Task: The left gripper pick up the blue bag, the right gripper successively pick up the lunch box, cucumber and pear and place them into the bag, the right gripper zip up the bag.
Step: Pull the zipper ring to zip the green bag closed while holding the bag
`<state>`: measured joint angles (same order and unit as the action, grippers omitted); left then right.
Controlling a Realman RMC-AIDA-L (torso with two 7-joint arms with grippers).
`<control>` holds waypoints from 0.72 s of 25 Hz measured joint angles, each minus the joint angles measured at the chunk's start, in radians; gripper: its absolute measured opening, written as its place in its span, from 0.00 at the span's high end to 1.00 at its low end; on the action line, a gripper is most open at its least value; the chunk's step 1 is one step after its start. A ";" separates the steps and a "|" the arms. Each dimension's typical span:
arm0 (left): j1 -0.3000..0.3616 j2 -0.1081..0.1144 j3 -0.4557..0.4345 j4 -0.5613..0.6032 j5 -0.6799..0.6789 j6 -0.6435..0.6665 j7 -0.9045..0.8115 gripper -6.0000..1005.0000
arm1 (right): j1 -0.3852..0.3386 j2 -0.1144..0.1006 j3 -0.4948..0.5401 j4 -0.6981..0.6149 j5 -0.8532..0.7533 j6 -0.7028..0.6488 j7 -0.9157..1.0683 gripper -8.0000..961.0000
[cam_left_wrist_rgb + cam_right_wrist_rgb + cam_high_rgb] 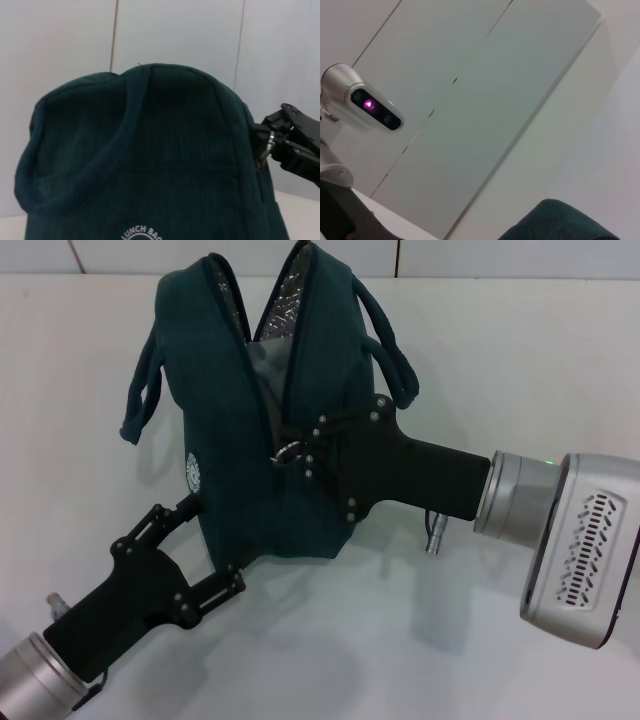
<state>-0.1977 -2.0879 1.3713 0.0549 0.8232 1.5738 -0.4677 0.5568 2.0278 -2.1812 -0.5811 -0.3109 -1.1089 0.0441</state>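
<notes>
The blue bag (260,390) is standing on the white table, its end facing me. The zip is shut low down and gapes at the top, showing the silver lining (290,290). My left gripper (217,547) is open at the bag's lower corner, below the white logo (194,470). My right gripper (300,455) is shut on the metal ring zip pull (288,452) on the bag's end. The left wrist view shows the bag (150,150) close up, with the right gripper (277,145) at the ring (265,150). The lunch box, cucumber and pear are out of view.
The white table (500,360) runs back to a light panelled wall. The bag's two loop handles (145,380) hang out to either side. The right wrist view shows the bag's edge (560,222), the wall and my left wrist camera (370,105).
</notes>
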 joint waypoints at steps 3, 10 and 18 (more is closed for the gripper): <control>0.000 0.001 -0.025 0.001 -0.004 -0.001 0.000 0.15 | 0.000 0.000 0.003 -0.001 0.000 -0.002 -0.018 0.95; 0.003 0.000 -0.078 0.002 -0.038 -0.010 0.026 0.32 | 0.000 0.000 0.010 0.005 0.008 -0.015 -0.050 0.96; -0.041 0.001 -0.070 0.001 -0.033 -0.049 0.074 0.54 | 0.000 0.000 0.012 0.007 0.022 -0.015 -0.083 0.96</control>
<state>-0.2384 -2.0868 1.3010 0.0558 0.7903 1.5249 -0.3937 0.5572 2.0278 -2.1694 -0.5736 -0.2888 -1.1237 -0.0388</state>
